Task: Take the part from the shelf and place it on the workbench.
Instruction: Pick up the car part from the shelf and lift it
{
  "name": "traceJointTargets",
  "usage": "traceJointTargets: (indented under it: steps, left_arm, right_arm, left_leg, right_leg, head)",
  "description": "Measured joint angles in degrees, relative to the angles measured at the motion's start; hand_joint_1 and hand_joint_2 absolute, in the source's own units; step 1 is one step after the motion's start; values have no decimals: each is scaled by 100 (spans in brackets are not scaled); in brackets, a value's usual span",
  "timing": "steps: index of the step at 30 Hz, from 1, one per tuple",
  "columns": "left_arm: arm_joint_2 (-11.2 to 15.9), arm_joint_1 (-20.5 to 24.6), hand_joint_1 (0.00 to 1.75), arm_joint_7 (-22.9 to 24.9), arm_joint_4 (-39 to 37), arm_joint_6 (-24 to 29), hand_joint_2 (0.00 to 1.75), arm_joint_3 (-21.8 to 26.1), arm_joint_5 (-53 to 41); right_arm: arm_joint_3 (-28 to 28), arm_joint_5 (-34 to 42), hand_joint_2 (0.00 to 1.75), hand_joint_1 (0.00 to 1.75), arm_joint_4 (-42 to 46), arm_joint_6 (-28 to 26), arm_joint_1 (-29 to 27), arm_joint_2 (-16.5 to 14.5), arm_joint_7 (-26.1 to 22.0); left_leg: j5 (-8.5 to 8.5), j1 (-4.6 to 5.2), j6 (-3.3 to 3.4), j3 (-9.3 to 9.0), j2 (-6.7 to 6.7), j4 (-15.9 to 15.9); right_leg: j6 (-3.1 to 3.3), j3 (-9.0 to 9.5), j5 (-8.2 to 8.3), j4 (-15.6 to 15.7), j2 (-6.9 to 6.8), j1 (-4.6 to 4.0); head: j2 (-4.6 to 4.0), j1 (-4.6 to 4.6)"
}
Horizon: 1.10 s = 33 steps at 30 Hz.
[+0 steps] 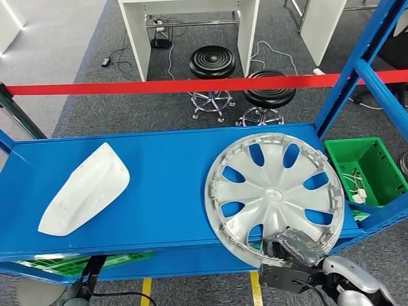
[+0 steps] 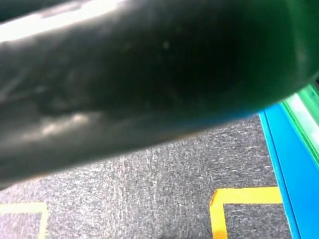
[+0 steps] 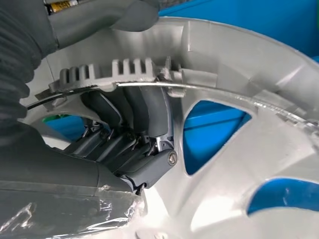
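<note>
A silver wheel cover (image 1: pixel 276 191) with blue showing through its openings lies on the right part of the blue shelf (image 1: pixel 168 185), its near rim jutting over the front edge. My right hand (image 1: pixel 289 255) grips that near rim from below the shelf front. In the right wrist view the dark fingers (image 3: pixel 124 134) curl around the toothed rim of the wheel cover (image 3: pixel 244 164), and the grey thumb (image 3: pixel 101 15) lies against its other side. A white elongated moulded part (image 1: pixel 87 188) rests on the left of the shelf.
A green bin (image 1: pixel 368 169) with small bits sits right of the shelf behind a slanted blue upright (image 1: pixel 356 64). Red tape (image 1: pixel 192 85) runs across behind the shelf, with two black stools (image 1: pixel 211 62) and a white table (image 1: pixel 139 38) beyond. Yellow floor tape (image 2: pixel 244 196) marks grey carpet.
</note>
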<state>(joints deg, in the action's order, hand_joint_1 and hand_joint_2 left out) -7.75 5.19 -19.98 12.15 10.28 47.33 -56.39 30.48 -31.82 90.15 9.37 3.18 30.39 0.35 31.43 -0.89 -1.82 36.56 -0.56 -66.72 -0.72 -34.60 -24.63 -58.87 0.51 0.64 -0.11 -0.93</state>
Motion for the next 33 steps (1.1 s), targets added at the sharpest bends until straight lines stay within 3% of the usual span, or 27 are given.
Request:
traceJointTargets:
  steps: [2,3,4,6,7,9,12,14,16,17,18,19,21,23,26,28,29,31,32,33]
  left_arm:
    - [2,-15,0,0,-1,0,0,2,1]
    - [1,-23,0,-1,-1,0,0,3,1]
    - [0,-26,0,-3,-1,0,0,4,2]
    - [0,-22,0,-12,0,1,0,4,2]
    - [1,-18,0,-16,0,1,0,4,2]
    - [-2,-14,0,-22,-1,-1,0,4,2]
    - [-14,-25,0,-31,-2,-1,0,10,2]
    - [-17,-23,0,-34,-1,-1,0,16,1]
    - [-13,-23,0,-35,-1,-3,0,21,-4]
    - [-14,-23,0,-34,-1,-4,0,24,-8]
    - [-16,-24,0,-34,-2,-7,0,25,-14]
    - [-20,-23,0,-33,-2,-9,0,25,-19]
    - [-22,-18,0,-33,-1,-14,0,26,-26]
    - [-13,-14,0,-33,0,-16,0,26,-30]
    - [-7,-17,0,-32,-1,-16,0,26,-45]
    - [-14,-13,0,-28,-1,-15,0,25,-57]
    - [-15,-8,0,-26,-1,-14,0,25,-61]
    - [-10,-5,0,-16,0,-10,0,24,-66]
    - [-4,-10,0,-9,0,-8,0,25,-67]
    - [0,-16,0,-1,-1,-6,0,25,-69]
  right_arm:
    - [-19,-47,175,175,22,-48,-42,-15,-12]
    - [-35,-73,175,175,31,-72,-69,-26,-24]
    - [-55,-99,175,175,47,-97,-98,-39,-40]
    - [-96,-151,175,175,116,-173,-148,-67,-87]
    - [-116,-174,175,175,161,-223,-161,-81,-110]
    - [-153,-200,175,175,241,-305,-169,-107,-144]
    - [-202,-323,175,175,338,-391,-214,-133,-219]
    - [-228,-447,175,175,428,-490,-241,-151,-306]
    - [-238,-560,175,175,505,-577,-262,-179,-388]
    - [-238,-621,175,175,539,-617,-275,-196,-435]
    - [-237,-688,175,175,576,-662,-287,-215,-488]
    - [-236,-748,175,175,622,-713,-294,-237,-540]
    - [-234,-815,175,175,716,-796,-291,-277,-610]
    - [-231,-841,175,175,779,-839,-277,-311,-638]
    - [-227,-914,175,175,843,-901,-266,-357,-691]
    - [-226,-973,175,175,908,-970,-264,-392,-751]
    - [-224,-994,175,175,944,-996,-263,-409,-771]
    - [-214,-1008,175,175,998,-1027,-267,-439,-788]
    - [-208,-1014,175,175,1011,-1047,-268,-454,-790]
    - [-204,-1012,175,175,1022,-1068,-267,-469,-796]
  left_leg:
    - [207,1,-3,308,0,-635]
    - [154,2,3,344,0,-692]
    - [-3,2,14,275,0,-529]
    - [-404,5,47,-61,4,195]
    - [-520,7,65,-218,4,539]
    - [-569,20,101,-350,0,860]
    - [-587,9,186,-352,-7,902]
    - [-604,-15,240,-357,-2,917]
    - [-603,-12,262,-356,4,915]
    - [-602,-11,264,-356,6,914]
    - [-599,-12,265,-360,4,913]
    - [-594,-16,259,-369,0,912]
    - [-569,-25,223,-398,-13,908]
    - [-552,-6,161,-396,-28,889]
    - [-567,7,80,-361,-35,894]
    - [-449,-3,29,-299,-18,760]
    - [-302,-3,8,-194,-8,531]
    - [59,0,-6,156,0,-215]
    - [174,2,-2,324,0,-556]
    - [184,4,8,419,0,-736]
  right_leg:
    - [12,-4,-1,-1,-5,-9]
    - [14,-3,0,-1,-5,-12]
    - [13,0,0,-2,-5,-13]
    - [-3,5,0,-7,-3,-19]
    - [-22,-5,-2,-19,2,-29]
    - [-84,-28,13,-18,8,-45]
    - [-182,-63,-11,-35,2,-30]
    - [-237,-268,-270,-460,-6,-19]
    - [-276,-632,-625,-1259,-9,-9]
    - [-286,-781,-710,-1566,-9,-5]
    - [-291,-837,-685,-1667,-10,-4]
    - [-292,-779,-550,-1528,-10,0]
    - [-304,-410,-174,-784,-9,17]
    - [-280,-94,-12,-180,6,25]
    - [-157,-64,-33,-95,22,13]
    - [-71,-66,-29,-87,17,16]
    - [-34,-62,-25,-77,12,20]
    - [8,-64,-29,-75,2,6]
    - [17,-64,-31,-76,1,-2]
    - [23,-60,-33,-76,2,-9]
  head:
    - [0,0]
    - [0,1]
    - [0,1]
    - [0,1]
    - [0,3]
    - [0,7]
    - [0,16]
    - [0,42]
    - [0,61]
    - [0,60]
    - [0,62]
    - [0,61]
    - [0,63]
    - [0,72]
    - [0,46]
    - [0,33]
    - [0,25]
    - [0,15]
    - [0,16]
    - [0,16]
